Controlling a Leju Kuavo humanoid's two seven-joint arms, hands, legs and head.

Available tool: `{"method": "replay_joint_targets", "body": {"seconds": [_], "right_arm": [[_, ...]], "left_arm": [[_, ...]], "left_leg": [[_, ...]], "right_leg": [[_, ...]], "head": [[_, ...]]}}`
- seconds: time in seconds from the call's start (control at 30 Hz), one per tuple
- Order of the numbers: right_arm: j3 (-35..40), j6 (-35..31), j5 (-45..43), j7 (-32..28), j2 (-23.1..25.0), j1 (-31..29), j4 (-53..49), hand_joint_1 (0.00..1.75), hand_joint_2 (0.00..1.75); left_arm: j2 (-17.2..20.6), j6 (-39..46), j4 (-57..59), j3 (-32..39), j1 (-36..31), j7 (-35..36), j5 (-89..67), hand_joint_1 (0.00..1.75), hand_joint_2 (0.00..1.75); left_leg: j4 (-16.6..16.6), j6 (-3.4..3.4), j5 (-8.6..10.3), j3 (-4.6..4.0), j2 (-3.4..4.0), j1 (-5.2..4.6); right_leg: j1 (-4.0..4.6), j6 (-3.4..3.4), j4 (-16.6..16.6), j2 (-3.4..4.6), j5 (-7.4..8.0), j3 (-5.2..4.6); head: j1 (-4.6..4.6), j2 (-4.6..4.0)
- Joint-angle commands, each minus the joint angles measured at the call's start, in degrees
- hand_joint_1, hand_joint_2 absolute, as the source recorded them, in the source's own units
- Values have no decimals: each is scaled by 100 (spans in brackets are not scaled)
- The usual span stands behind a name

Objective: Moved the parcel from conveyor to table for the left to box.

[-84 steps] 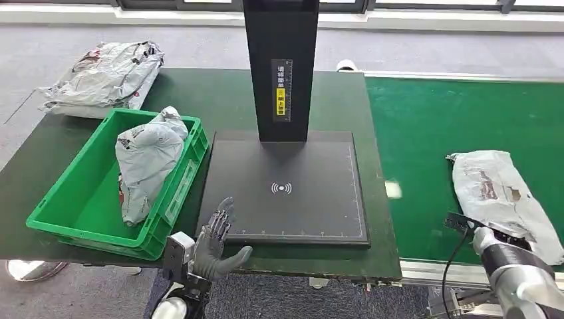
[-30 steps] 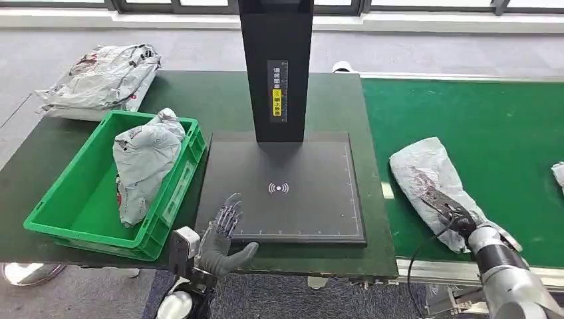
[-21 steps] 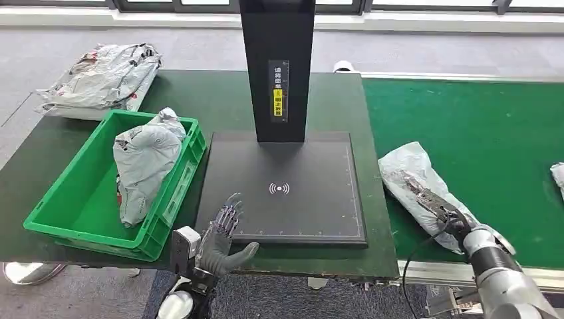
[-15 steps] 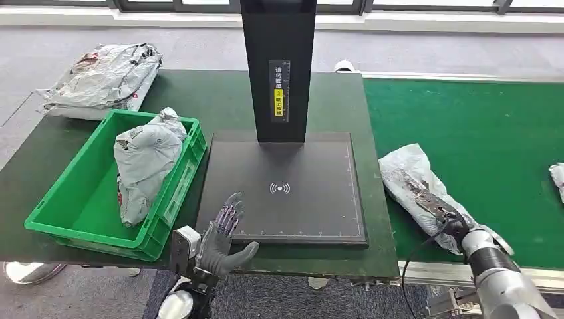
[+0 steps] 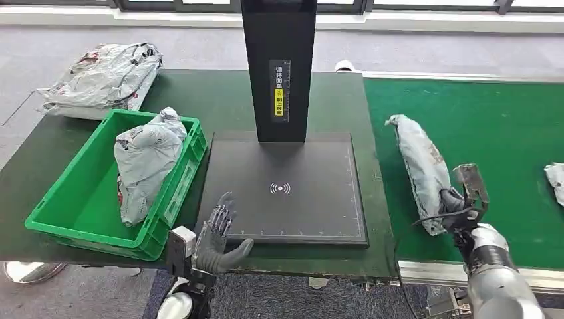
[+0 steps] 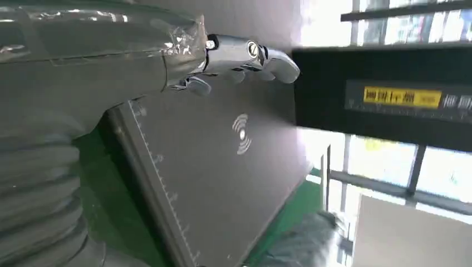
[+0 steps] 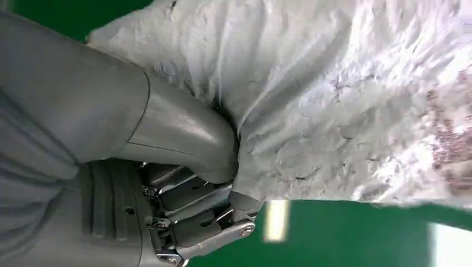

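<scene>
White contactless-wave sign (image 5: 280, 189) printed mid-surface on the flat black square scanner pad (image 5: 319, 212), ruler ticks along its edges. Vertical yellow-and-black label (image 5: 280, 88) with Chinese characters on the tall black post (image 5: 279, 40), too small to read. Red print on the crumpled grey plastic parcels, illegible.

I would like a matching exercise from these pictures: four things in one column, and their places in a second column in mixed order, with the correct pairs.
Things:
1. grey parcel
2. crumpled parcel
3. parcel pile
4. left hand

Places:
A. at the near edge of the black scanner pad
B. inside the green crate
C. at the far left corner of the table
D. above the green conveyor, gripped by the right hand

Pairs: 1-D, 2-B, 3-C, 4-A
</scene>
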Motion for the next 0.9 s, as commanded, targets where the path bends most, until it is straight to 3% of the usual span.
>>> {"method": "replay_joint_targets", "body": {"seconds": [0.03, 0.2, 0.37, 0.6, 0.9], "right_arm": [[990, 214, -1489, -408, 1000, 20, -2067, 175, 175], [2013, 104, -2384, -171, 1159, 720, -3646, 175, 175], [2752, -482, -2302, -36, 1155, 1087, -4545, 175, 175], [4395, -994, -1161, 78, 1275, 571, -3254, 175, 175], [5793, -939, -749, 216, 1641, 154, -1772, 175, 175]], "left_arm": [[-94, 193, 3, 356, 188, -219, -508, 0, 175], [-119, 279, -37, 314, 162, -385, -844, 0, 175], [-97, 224, -100, 253, 82, -428, -970, 0, 175], [1, 243, -406, 130, -15, -745, -1087, 0, 175], [1, 46, -629, 71, 2, -775, -1110, 0, 175]], "left_leg": [[-3, -1, -5, 5, 46, -1], [-12, -2, -1, 12, 19, 3], [-8, -2, -2, 4, 12, 2], [-13, -4, -4, 9, 66, 5], [-11, -10, 2, 7, 27, 13]], "right_leg": [[2, -8, -2, 26, 6, -10], [7, -12, -11, -5, 0, 4], [7, -13, -7, -14, -4, -3], [10, -16, -13, 31, 11, -11], [15, -13, -9, 7, 2, -6]], "head": [[0, 0], [-2, -2], [-2, 0], [0, -2], [-2, -2]]}}
